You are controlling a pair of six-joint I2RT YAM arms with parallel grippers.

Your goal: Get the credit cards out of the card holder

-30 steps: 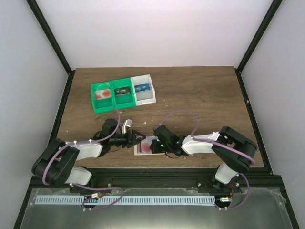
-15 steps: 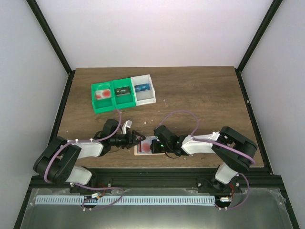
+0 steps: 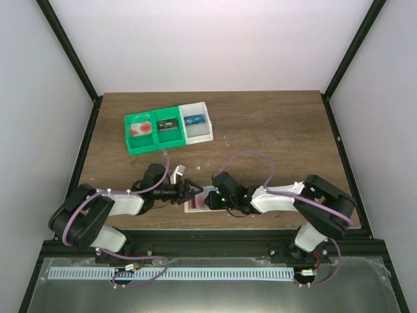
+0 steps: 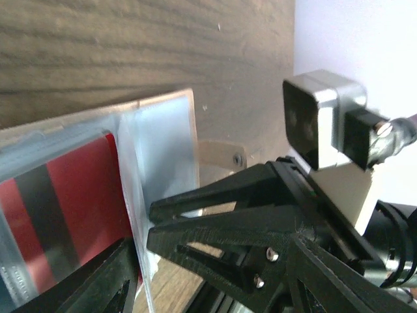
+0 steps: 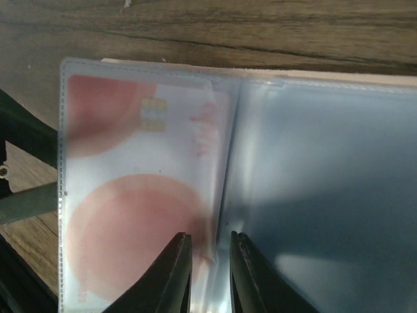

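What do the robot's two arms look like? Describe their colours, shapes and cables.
Both the left arm and right arm have white link shells with black joints. A purple cable loops along each. The fingers are black, with triangular truss-like cutouts and small screws.

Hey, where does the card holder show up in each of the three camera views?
Top external: the card holder lies low in the picture, near the centre.
Left wrist: lower left, its clear pocket panel showing.
Right wrist: open, filling most of the frame.
Landmark shared by the top external and right wrist views: the red and white card inside its pocket.
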